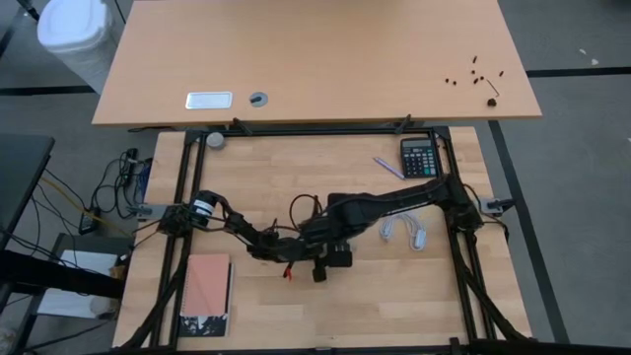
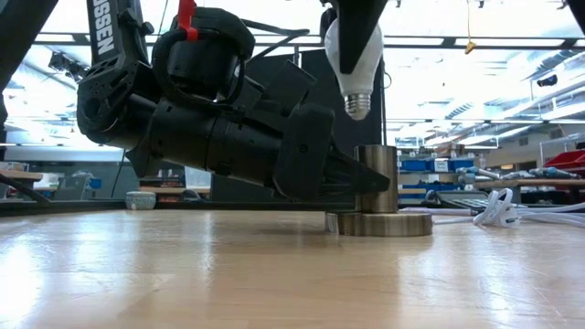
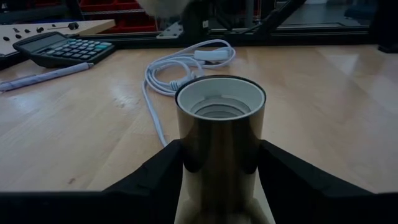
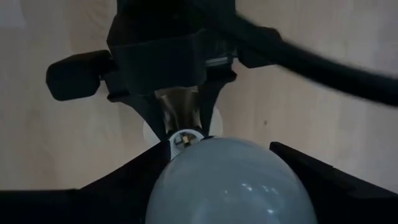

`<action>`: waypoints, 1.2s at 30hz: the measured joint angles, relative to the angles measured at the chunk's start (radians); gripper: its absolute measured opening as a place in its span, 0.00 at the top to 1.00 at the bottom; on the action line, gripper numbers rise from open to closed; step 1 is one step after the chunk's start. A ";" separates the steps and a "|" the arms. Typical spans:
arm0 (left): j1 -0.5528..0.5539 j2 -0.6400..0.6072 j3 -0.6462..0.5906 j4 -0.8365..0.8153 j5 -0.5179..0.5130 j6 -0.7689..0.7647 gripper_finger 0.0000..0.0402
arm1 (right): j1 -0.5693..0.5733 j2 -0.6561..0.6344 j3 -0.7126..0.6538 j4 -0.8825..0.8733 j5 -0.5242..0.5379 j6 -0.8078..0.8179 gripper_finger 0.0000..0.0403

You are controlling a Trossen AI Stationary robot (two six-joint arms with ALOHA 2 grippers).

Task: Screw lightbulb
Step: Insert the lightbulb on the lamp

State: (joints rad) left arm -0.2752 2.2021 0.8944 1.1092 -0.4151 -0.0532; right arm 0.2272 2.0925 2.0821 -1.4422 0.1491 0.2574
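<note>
Left claw (image 2: 366, 187) clamps socket (image 2: 377, 178); right claw (image 4: 217, 155) grips lightbulb (image 2: 354, 55) above; calculator (image 3: 62, 48), cord (image 3: 168, 71) nearby.

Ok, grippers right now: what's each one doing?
Left gripper: shut on the socket, steadying it on the table.
Right gripper: shut on the lightbulb, base down above the socket.

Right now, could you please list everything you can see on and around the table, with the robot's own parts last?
lightbulb: one, white, held base-down above the socket.
socket: one, metallic, upright mid-table, held between the left gripper's fingers.
cord: one, white, coiled right of centre.
calculator: one, black, far right.
pen: one, pale, beside the calculator.
notebook: one, salmon-pink, near left.
bucket: one, white, on the floor, far left.
left gripper: one, dark, shut on the socket.
right gripper: one, dark, shut on the lightbulb.
</note>
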 joint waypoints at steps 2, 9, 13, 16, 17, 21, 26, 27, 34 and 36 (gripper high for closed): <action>0.000 0.000 0.000 0.000 0.001 0.000 0.51 | 0.002 -0.021 -0.049 0.043 -0.014 0.014 0.32; 0.000 0.000 0.000 0.000 0.003 0.000 0.51 | 0.020 -0.128 -0.259 0.205 -0.055 0.029 0.32; 0.000 0.000 0.000 0.001 0.025 0.003 0.51 | 0.021 -0.199 -0.358 0.319 -0.072 -0.006 0.32; 0.000 0.000 0.000 0.005 0.060 0.032 0.51 | 0.019 -0.218 -0.393 0.332 -0.089 -0.052 0.32; 0.000 0.000 0.000 0.006 0.073 0.047 0.51 | 0.017 -0.217 -0.397 0.333 -0.100 -0.065 0.32; 0.000 0.000 0.000 0.012 0.120 0.078 0.51 | 0.014 -0.215 -0.397 0.336 -0.149 -0.123 0.32; 0.000 0.000 0.000 0.019 0.136 0.100 0.51 | 0.014 -0.189 -0.397 0.354 -0.177 -0.145 0.32; 0.000 0.000 0.000 0.020 0.136 0.101 0.51 | 0.015 -0.185 -0.395 0.365 -0.179 -0.147 0.32; -0.002 0.000 -0.001 0.021 0.149 0.100 0.51 | 0.024 -0.157 -0.395 0.386 -0.196 -0.157 0.32; -0.003 0.000 -0.001 0.022 0.160 0.101 0.51 | 0.029 -0.152 -0.397 0.381 -0.195 -0.165 0.32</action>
State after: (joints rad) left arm -0.2783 2.2017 0.8936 1.1308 -0.2553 0.0478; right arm 0.2565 1.9407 1.6856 -1.0615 -0.0463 0.0920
